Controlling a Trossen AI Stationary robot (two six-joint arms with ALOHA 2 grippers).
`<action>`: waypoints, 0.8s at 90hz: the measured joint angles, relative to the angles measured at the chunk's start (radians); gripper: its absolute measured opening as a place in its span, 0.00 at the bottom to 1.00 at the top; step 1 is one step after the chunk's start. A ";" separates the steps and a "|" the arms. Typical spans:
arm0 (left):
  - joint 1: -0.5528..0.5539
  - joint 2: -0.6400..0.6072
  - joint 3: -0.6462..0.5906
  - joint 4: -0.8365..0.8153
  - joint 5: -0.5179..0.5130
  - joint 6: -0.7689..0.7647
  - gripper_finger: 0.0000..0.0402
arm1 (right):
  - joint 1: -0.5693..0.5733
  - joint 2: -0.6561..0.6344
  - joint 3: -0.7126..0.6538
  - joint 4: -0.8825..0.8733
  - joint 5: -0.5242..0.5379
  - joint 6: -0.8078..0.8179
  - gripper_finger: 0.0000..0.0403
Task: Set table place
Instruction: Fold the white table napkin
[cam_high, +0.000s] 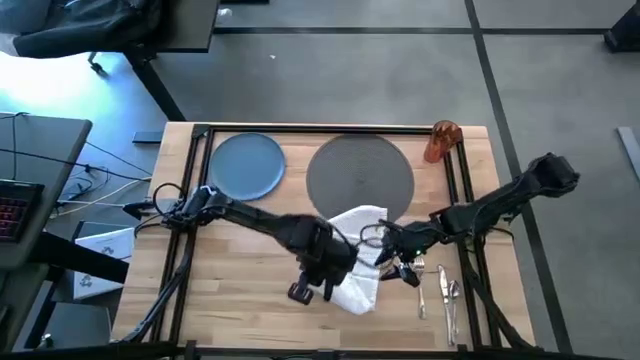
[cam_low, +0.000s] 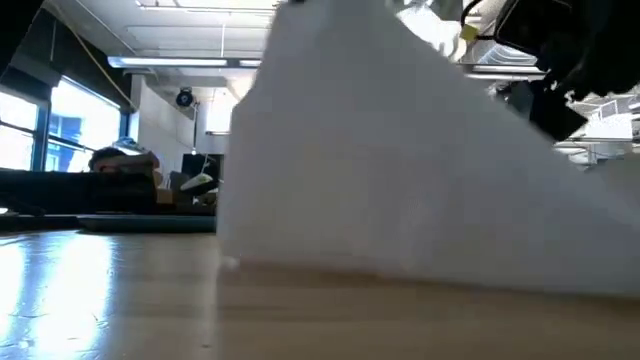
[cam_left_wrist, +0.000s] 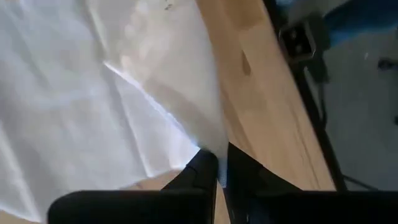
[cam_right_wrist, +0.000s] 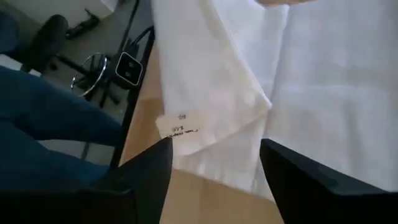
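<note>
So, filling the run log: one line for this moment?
left end effector: pinching napkin edge | right end effector: open over napkin | plate beside mat

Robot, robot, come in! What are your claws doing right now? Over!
Left claw shut on napkin edge. Right claw open over napkin. Plate beside mat, not on it. Nothing in the way.

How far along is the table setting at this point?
Early. The grey mat lies centred, but the blue plate sits beside it, not on it. In hand: the left gripper pinches the white napkin; the right gripper hangs open over it. Left: cutlery clustered by the right rail, orange cup at the far corner.
</note>
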 joint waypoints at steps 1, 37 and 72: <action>-0.005 0.000 -0.009 0.006 -0.003 -0.003 0.00 | 0.002 0.010 0.000 0.007 0.000 0.000 0.57; -0.165 -0.001 -0.235 0.161 -0.021 -0.237 0.00 | 0.030 0.374 0.217 0.053 0.140 -0.068 0.57; -0.246 -0.001 -0.310 0.257 -0.108 -0.271 0.00 | 0.030 0.641 0.504 -0.024 0.132 -0.355 0.45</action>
